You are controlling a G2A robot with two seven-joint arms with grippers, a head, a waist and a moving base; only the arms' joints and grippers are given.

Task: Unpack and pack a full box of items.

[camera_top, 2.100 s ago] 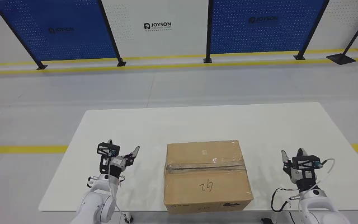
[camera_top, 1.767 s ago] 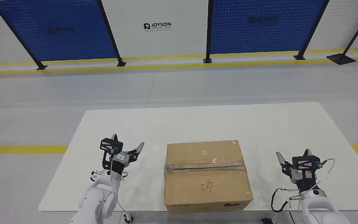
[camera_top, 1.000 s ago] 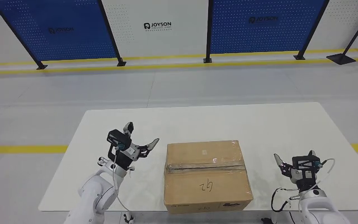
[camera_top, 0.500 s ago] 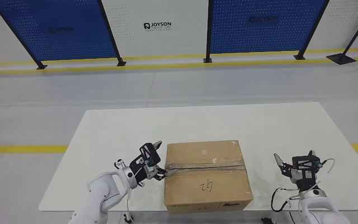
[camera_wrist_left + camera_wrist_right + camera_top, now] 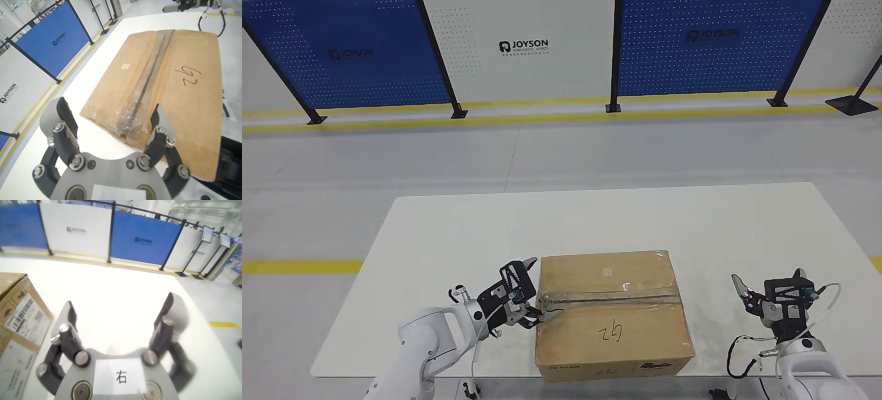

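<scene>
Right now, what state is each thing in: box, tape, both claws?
Box: shut, flaps taped.
Tape: on the seam, crinkled at one end.
Left claw: open, empty, at the crinkled end of the tape.
Right claw: open, empty, apart from the box.

Box [image 5: 612,305] on table [image 5: 442,235], near front

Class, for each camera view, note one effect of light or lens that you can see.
Left wrist view: the crumpled end of the clear tape glints, and the straight edges of the box bow; right wrist view: light washes the table out to plain white; top view: the light lies evenly over the table.
</scene>
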